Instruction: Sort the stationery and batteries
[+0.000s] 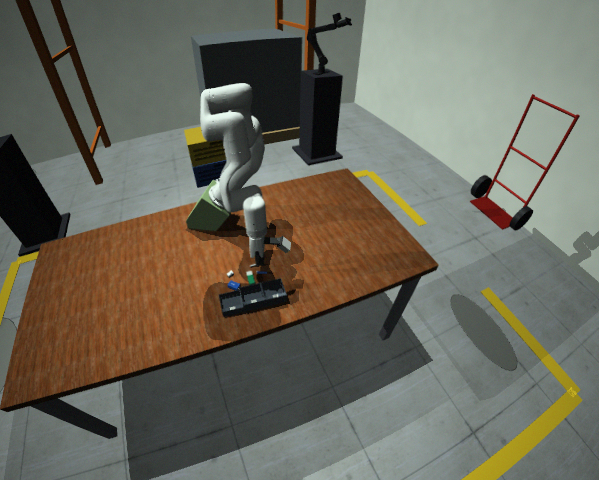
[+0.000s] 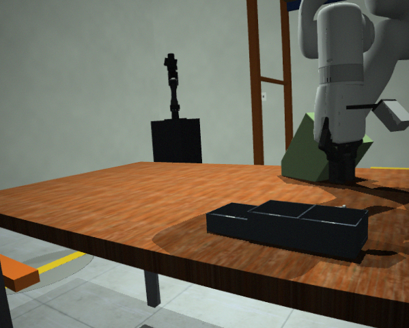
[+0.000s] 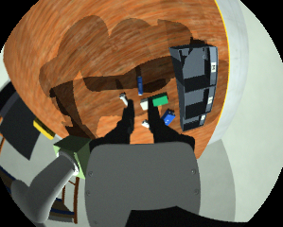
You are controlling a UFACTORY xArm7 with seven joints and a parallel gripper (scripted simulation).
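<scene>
A row of three joined dark bins [image 1: 252, 298] [image 2: 303, 225] [image 3: 195, 87] stands near the table's front edge. Each has a small white label, too small to read. Behind the bins lie several small things: a green block [image 1: 249, 277] [image 3: 158, 100], a blue block [image 1: 232, 284] [image 3: 168, 116], a blue cylinder [image 1: 262, 273] [image 3: 140, 85], a white block [image 3: 144, 105], and small white pieces [image 1: 230, 272] [image 3: 123, 97] [image 3: 145, 124]. My gripper [image 1: 258, 258] [image 2: 340, 176] [image 3: 140, 105] hangs low over the table behind these things. Its fingers point down and stand slightly apart with nothing between them. The white block lies just beyond the fingertips.
A green wedge-shaped block [image 1: 209, 212] [image 2: 303, 158] sits at the arm's base, behind the gripper. The wooden table [image 1: 108, 289] [image 2: 91, 197] stretches wide to the left and right of the bins.
</scene>
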